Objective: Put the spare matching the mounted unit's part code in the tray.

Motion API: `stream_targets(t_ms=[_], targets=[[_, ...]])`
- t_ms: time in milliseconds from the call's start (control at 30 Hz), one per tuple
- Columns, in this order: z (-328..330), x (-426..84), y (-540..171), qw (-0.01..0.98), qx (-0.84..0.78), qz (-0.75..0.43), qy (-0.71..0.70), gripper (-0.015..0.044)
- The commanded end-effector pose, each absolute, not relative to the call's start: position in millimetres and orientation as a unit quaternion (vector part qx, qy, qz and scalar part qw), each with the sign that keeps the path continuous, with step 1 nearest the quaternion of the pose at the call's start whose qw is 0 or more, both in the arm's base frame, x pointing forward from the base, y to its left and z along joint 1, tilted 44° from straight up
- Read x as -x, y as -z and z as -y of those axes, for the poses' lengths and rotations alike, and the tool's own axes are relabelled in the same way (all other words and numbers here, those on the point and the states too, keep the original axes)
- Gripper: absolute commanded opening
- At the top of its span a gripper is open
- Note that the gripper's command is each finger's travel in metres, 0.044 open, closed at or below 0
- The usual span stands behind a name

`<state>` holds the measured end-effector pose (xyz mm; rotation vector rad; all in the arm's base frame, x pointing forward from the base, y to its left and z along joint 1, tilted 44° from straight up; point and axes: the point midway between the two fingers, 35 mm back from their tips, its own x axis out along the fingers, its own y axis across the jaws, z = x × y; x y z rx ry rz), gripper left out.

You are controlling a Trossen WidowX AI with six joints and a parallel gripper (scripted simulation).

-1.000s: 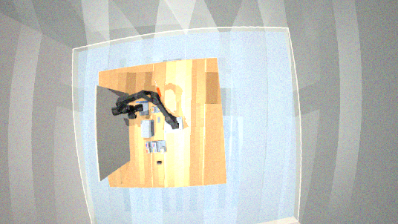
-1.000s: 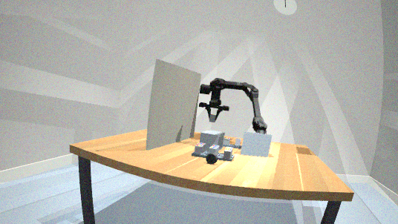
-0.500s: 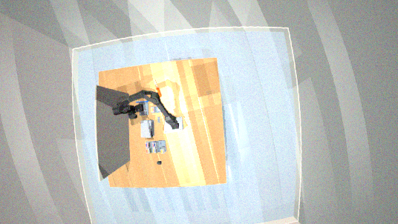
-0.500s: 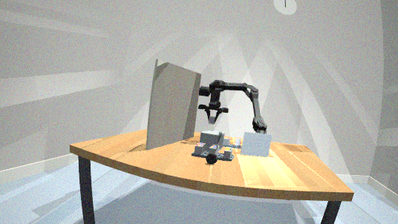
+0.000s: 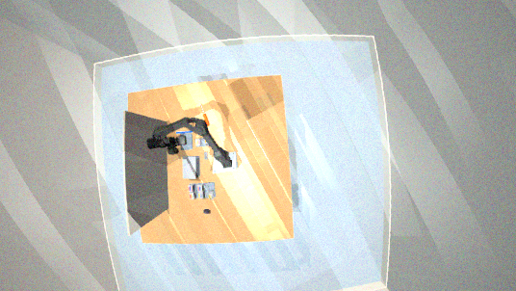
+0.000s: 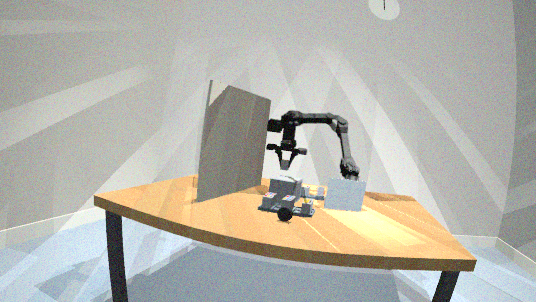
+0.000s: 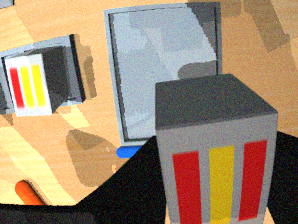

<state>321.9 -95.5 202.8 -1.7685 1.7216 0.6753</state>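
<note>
My gripper (image 5: 184, 140) (image 6: 285, 161) (image 7: 202, 139) is shut on a grey block (image 6: 284, 165) (image 7: 215, 102). Its pale face shows red, yellow and red stripes in the wrist view. The block is held upright, a little above the table. The shallow grey tray (image 5: 189, 145) (image 7: 115, 75) lies below and beyond it; the block hides its lower right corner in the wrist view. Left of the tray there, a holder (image 7: 76, 75) bears a block (image 7: 30, 85) with red, yellow and yellow stripes. A rack (image 5: 208, 191) with several labelled blocks stands farther off. Which unit is the mounted one cannot be told.
A tall dark panel (image 5: 146, 169) (image 6: 235, 145) stands beside the arm. A large grey box (image 5: 191, 168) (image 6: 285, 186) is near the rack. A pale box (image 6: 345, 195) stands by the arm's base. A blue bar (image 7: 128, 152), an orange bar (image 5: 206, 119) (image 7: 29, 192) and a black round object (image 5: 207, 211) (image 6: 284, 214) lie about.
</note>
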Motion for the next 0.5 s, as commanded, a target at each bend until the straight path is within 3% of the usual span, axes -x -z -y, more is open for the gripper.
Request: stream_targets(t_ms=[0,467], targets=[[97.8,-321.9,-198.8,0.287,0.661,-0.644,-0.256,0.0],[106.1,-323.2,-190.3,0.289,0.66,-0.644,-0.257,0.0]])
